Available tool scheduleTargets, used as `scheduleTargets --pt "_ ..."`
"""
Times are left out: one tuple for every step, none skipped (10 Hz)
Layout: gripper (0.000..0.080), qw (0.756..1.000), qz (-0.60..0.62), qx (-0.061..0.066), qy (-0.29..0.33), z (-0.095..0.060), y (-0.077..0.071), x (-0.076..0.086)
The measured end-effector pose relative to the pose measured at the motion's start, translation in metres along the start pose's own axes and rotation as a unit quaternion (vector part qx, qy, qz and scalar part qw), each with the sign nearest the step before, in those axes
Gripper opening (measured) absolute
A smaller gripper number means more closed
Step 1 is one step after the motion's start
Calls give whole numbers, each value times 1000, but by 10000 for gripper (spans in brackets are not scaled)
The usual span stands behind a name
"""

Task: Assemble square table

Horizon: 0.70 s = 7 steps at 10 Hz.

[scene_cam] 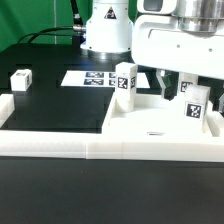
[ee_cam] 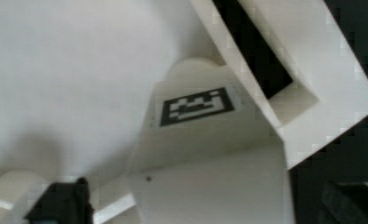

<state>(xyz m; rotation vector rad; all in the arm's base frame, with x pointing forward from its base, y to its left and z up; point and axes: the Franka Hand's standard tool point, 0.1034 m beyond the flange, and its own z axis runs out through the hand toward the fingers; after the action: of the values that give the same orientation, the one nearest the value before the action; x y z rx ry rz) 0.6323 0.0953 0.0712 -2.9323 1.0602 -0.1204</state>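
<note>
- Looking at exterior view: square tabletop (scene_cam: 160,128) lies flat on black table (scene_cam: 55,105), pushed vs. low white border wall (scene_cam: 90,148) at front.
- Three legs stand upright on slab: one leg (scene_cam: 125,82) near its back-left corner, two toward exterior view's right.
- Gripper (scene_cam: 172,84) hangs over slab's right side, jaws spread wide, nothing held.
- Fourth leg (scene_cam: 21,80) sits apart on table, exterior view's left.
- Marker board (scene_cam: 92,77) flat behind, near robot base (scene_cam: 106,35).
- Wrist view: tagged leg (ee_cam: 202,105) close up, on white slab (ee_cam: 74,90); two dark fingertips (ee_cam: 60,200) visible, touching nothing.
</note>
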Motion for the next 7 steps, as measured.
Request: scheduleTargets --pt "649 1000 -1 2 1 -2 0 1" --pt "649 1000 -19 16 2 -18 -1 10" --pt "649 999 -28 27 4 -36 5 18" --pt "649 999 -39 33 5 -47 15 23" --pt "649 997 -64 37 8 -57 25 30" --pt "649 996 -80 39 12 -65 38 36" --pt "649 994 -107 36 14 -67 53 43"
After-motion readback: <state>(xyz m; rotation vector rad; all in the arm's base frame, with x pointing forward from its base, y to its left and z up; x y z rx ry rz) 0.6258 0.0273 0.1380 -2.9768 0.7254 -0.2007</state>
